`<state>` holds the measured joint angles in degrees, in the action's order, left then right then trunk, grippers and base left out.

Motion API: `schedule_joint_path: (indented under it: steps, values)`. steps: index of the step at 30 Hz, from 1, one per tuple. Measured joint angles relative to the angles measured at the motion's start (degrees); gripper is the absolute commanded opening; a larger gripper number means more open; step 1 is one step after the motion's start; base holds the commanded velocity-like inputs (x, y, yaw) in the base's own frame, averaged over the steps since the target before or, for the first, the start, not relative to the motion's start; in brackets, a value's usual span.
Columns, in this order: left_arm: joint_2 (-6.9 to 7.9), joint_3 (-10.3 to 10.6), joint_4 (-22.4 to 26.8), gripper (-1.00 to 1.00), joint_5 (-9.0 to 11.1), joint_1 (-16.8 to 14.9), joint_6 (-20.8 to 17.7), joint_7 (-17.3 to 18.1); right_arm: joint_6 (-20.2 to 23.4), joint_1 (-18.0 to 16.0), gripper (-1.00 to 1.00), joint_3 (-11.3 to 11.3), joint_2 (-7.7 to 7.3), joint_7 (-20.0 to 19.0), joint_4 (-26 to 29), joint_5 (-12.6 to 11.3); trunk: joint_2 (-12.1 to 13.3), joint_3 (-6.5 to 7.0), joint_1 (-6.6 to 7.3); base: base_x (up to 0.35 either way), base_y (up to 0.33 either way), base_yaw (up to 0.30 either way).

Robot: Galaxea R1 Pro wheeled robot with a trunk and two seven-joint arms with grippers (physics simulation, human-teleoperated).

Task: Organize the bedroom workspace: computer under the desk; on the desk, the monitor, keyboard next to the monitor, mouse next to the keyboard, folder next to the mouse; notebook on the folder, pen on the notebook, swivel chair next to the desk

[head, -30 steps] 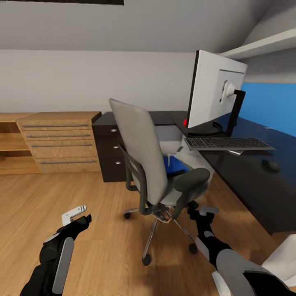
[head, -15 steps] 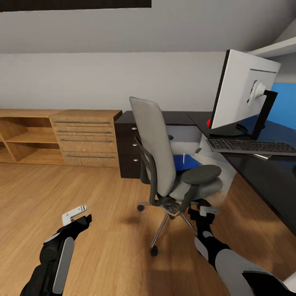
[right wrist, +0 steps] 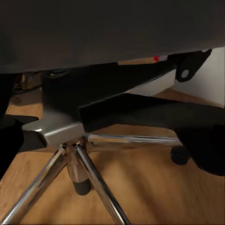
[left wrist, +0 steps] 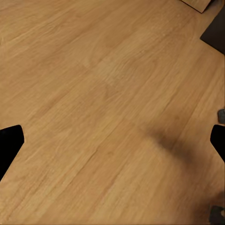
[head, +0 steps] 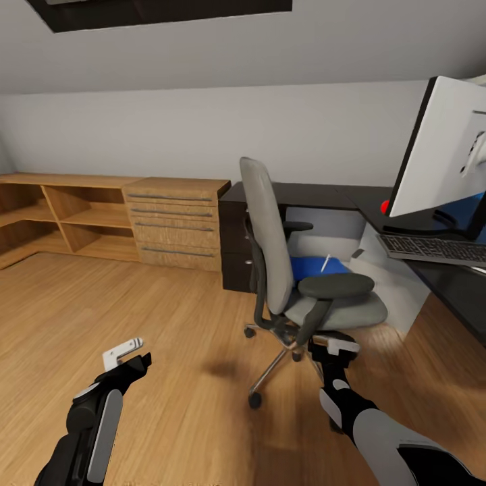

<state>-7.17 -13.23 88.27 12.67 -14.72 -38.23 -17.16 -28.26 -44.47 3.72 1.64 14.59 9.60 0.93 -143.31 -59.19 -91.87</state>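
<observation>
The grey swivel chair [head: 273, 236] stands on the wood floor in front of the black desk [head: 307, 196], side-on to me with its backrest at the left. On its seat lies the blue folder [head: 310, 266] with the white pen [head: 325, 262] on it. The monitor [head: 442, 152] and the keyboard [head: 432, 248] are on the desk at the right. A light grey box, the computer [head: 324, 228], sits under the desk behind the chair. The mouse is out of view, and I cannot make out the notebook. My left gripper [head: 128, 354] [left wrist: 112, 140] hangs open over bare floor. My right gripper [head: 335, 347] [right wrist: 110, 140] is open, low beside the chair's chrome base [right wrist: 75, 159].
A light-wood shelf unit [head: 67, 216] with a drawer chest [head: 177, 223] lines the back wall at the left. The desk's black drawer unit [head: 235, 246] stands beside it. The chair's legs and castors [head: 254, 399] spread out between my arms.
The camera has swung left, so chair, desk and monitor sit further right in the picture and the mouse has left it. Both arms keep their pose.
</observation>
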Motion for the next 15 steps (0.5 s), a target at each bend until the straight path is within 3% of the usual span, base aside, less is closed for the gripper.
schedule_joint_path:
  steps: [15]
  values:
    - [-0.14, 0.14, -0.82, 1.0, -0.04, 0.0, 0.01, 0.0, -0.03, -0.01, 1.0, 0.01, -0.09, -0.03, 0.08, 0.04, 0.0, 0.0, 0.0, 0.0, 0.0, 0.279]
